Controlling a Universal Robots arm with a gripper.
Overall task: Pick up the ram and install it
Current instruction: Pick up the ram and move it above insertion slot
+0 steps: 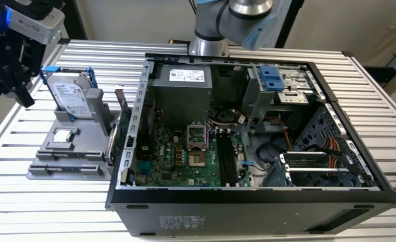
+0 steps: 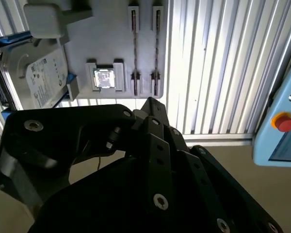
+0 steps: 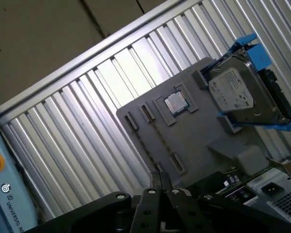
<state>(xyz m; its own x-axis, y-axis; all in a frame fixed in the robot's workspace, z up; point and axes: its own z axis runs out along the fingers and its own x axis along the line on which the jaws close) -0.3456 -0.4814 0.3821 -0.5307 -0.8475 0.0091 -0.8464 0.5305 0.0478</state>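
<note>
Ribbed counter point(image 3: 77, 126): tool point(image 3: 160, 180), pressed together and seemingly empty, hovered near holder point(image 3: 199, 141); ram judged ungrasped, installation undone.

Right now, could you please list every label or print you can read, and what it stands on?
Nothing reads well enough to quote.
White label on the silver hard drive: too small.
White sticker on the grey power supply box: too small.
Pale sticker on the black computer case's front: too small.
Print on the light-blue control pendant: cut off at the edge.
</note>
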